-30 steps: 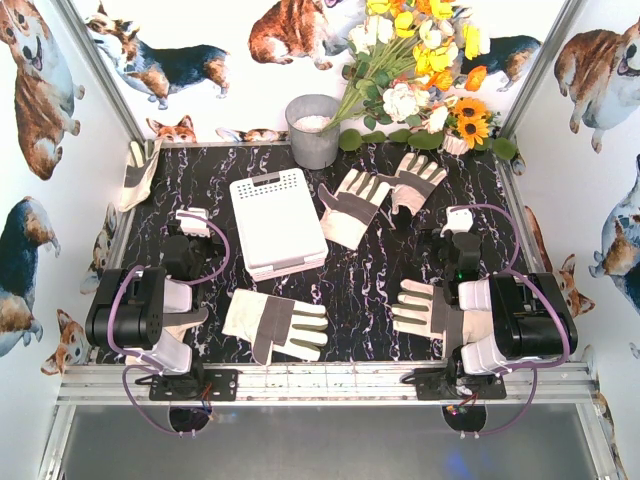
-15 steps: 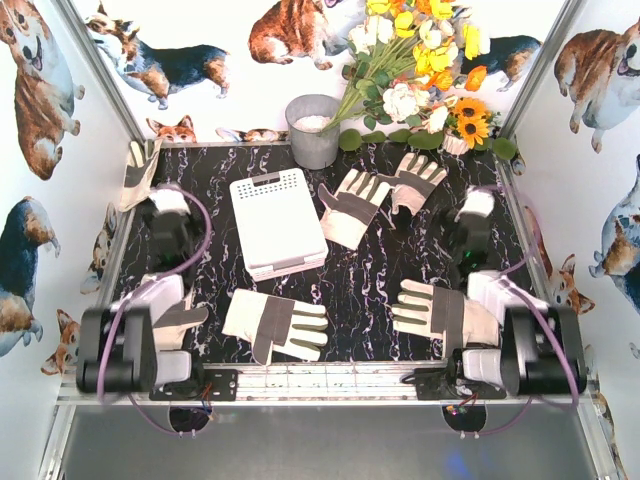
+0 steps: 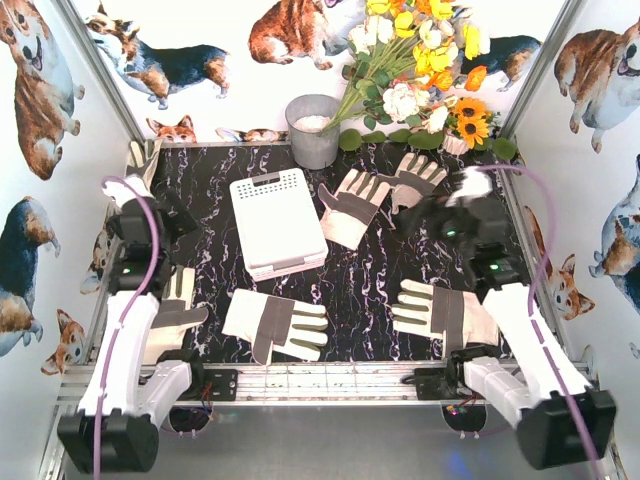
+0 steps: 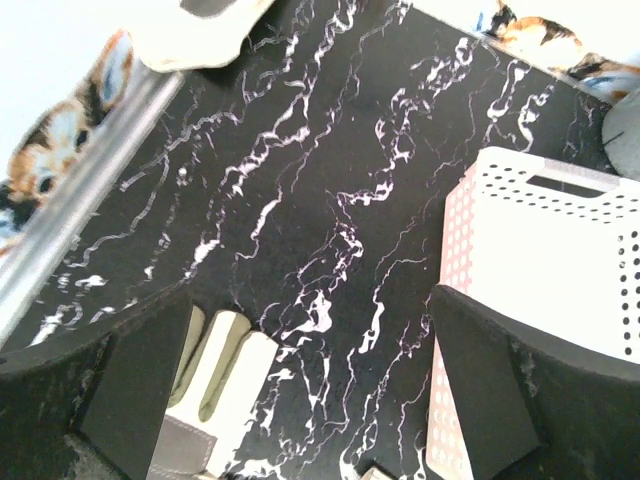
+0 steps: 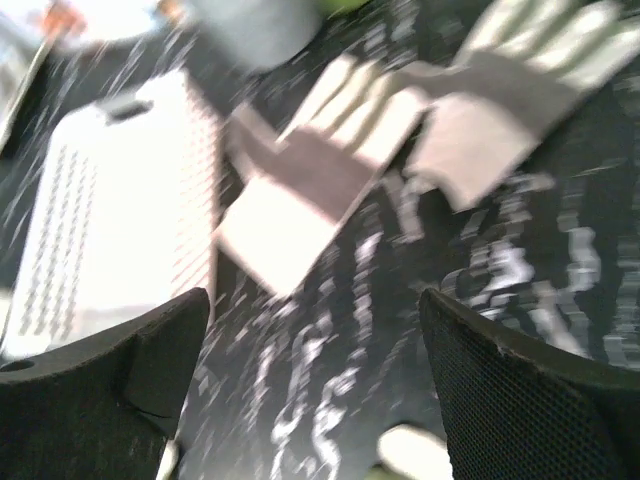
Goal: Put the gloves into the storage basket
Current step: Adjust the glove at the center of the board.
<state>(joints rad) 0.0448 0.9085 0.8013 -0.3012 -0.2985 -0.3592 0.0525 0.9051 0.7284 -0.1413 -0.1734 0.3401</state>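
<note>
The left claw point(image 4: 320, 400) is spread wide and empty above the black marbled surface point(image 4: 300, 180). A cream-white fabric work glove with grey patches point(image 4: 235, 380) lies just on its near side. The white slotted plastic storage basket point(image 4: 550, 250) sits to its right, perforated face up. The right claw point(image 5: 310, 390) is also spread and holds nothing. It hovers close to a second glove point(image 5: 320, 170) and a third glove point(image 5: 510, 90), which lie side by side right of the basket. Two more gloves point(image 3: 277, 325) point(image 3: 440, 312) lie by the near edge.
</note>
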